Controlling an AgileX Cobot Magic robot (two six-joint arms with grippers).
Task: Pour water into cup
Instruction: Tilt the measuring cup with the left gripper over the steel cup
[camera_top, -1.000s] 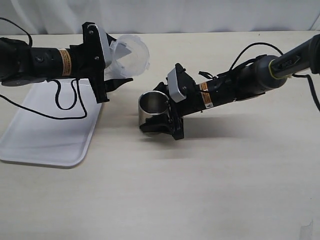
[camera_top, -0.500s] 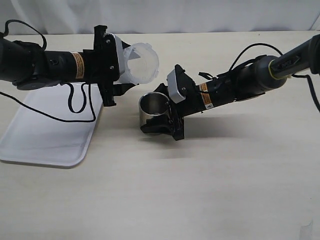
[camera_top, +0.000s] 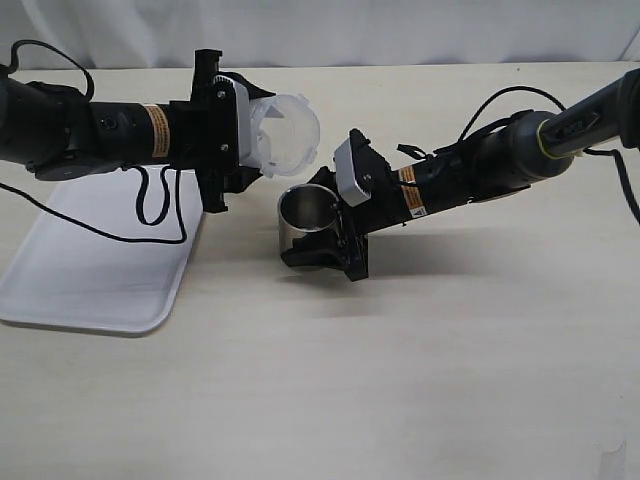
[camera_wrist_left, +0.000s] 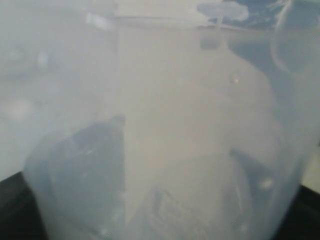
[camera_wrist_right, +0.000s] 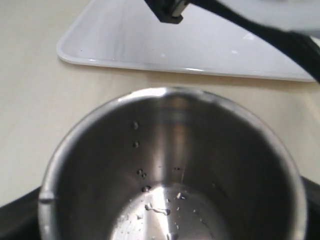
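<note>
My left gripper (camera_top: 250, 150) is shut on the translucent plastic beaker (camera_top: 283, 133), held tipped on its side above the table, mouth facing the steel cup. The beaker (camera_wrist_left: 160, 130) fills the left wrist view; I cannot make out the water in it. The stainless-steel cup (camera_top: 305, 218) stands on the table just below and right of the beaker's mouth. My right gripper (camera_top: 320, 245) is shut on the cup. In the right wrist view the cup (camera_wrist_right: 170, 165) shows a shiny inside with only droplets on its bottom and wall.
A white tray (camera_top: 90, 260) lies on the table at the left, under the left arm; it also shows in the right wrist view (camera_wrist_right: 125, 45). Black cables hang from both arms. A white curtain runs along the table's far edge.
My left gripper has carried the beaker rightward, toward the cup; its mouth now hangs close above the cup's rim. The right gripper and the cup have not moved.
</note>
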